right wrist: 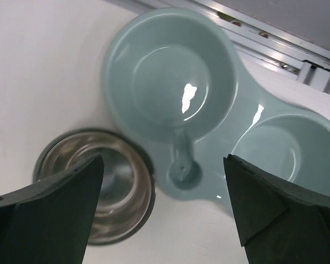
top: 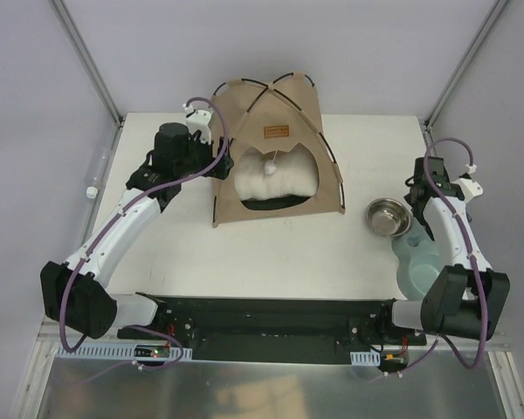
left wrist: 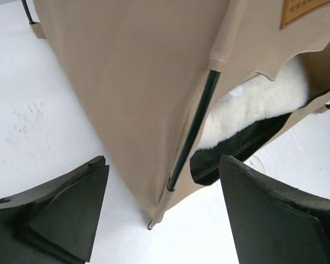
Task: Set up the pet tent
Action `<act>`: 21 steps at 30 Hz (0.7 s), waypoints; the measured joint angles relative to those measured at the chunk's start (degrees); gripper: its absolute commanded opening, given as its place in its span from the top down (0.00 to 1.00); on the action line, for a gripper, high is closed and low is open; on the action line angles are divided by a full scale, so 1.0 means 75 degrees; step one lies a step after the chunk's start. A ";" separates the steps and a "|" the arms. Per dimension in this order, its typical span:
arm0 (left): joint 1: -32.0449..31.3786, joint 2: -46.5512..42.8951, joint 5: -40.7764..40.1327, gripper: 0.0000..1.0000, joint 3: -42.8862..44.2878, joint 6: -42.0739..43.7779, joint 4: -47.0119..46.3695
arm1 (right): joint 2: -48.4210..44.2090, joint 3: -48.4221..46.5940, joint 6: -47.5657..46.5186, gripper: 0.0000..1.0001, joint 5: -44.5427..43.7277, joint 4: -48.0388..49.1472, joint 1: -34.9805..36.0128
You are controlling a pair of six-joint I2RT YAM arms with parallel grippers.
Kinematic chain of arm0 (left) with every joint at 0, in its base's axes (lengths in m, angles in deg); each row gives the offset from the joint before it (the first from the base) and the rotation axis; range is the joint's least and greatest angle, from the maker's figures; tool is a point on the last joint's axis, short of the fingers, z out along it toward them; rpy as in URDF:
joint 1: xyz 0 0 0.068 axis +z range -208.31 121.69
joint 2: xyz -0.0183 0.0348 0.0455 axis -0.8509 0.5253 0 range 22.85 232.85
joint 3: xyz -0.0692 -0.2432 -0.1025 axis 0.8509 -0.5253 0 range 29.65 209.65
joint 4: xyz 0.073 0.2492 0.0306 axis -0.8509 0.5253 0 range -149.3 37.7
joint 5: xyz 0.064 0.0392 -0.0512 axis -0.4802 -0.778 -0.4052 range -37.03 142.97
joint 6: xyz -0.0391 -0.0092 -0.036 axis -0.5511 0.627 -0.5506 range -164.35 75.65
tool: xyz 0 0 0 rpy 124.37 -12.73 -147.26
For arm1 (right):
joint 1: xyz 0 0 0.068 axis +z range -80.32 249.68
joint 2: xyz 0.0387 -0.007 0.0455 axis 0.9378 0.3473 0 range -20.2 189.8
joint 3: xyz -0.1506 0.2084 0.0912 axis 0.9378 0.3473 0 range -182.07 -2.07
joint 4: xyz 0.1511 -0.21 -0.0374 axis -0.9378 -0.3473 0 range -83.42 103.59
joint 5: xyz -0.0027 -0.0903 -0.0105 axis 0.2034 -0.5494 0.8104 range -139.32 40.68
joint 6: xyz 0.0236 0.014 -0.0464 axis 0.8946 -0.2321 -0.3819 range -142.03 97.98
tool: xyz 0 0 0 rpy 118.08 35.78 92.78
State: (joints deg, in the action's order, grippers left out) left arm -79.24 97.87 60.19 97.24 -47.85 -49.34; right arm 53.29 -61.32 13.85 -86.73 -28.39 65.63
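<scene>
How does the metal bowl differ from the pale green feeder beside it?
The metal bowl is silver and mirror-like; the feeder is pale green. The metal bowl is a single round dish; the feeder joins two wells in one body. Both sit upright and empty.

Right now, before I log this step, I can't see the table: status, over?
Left gripper open, straddling a corner of the pet tent, gripping nothing. Right gripper open over steel bowl and feeder. Tent standing, pillow inside. Nothing in the way.
</scene>
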 measured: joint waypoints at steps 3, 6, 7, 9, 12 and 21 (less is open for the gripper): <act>0.0000 -0.0233 0.0082 0.13 0.0000 -0.0108 0.0003 | 0.0495 -0.0032 -0.0006 0.01 0.0140 0.0050 -0.0644; 0.0000 -0.0402 0.0175 0.12 0.0006 -0.0204 0.0003 | 0.0985 -0.0117 -0.0017 0.01 0.0452 0.0233 -0.1032; 0.0000 -0.0425 0.0181 0.12 0.0012 -0.0219 0.0006 | 0.1189 -0.0201 -0.0032 0.01 0.0557 0.0277 -0.1102; 0.0000 -0.0434 0.0192 0.12 0.0058 -0.0233 0.0020 | 0.1644 -0.0423 -0.0082 0.02 0.0784 0.0463 -0.1192; 0.0000 -0.0434 0.0198 0.12 0.0137 -0.0242 0.0085 | 0.2279 -0.0764 -0.0192 0.04 0.1070 0.0702 -0.1247; 0.0000 -0.0425 0.0178 0.11 0.0347 -0.0230 0.0242 | 0.3815 -0.1888 -0.0758 0.08 0.2072 0.1384 -0.1326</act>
State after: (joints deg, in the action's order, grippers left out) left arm -79.24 94.68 61.52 99.84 -49.58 -47.53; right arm 81.90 -75.48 8.17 -71.19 -18.01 55.68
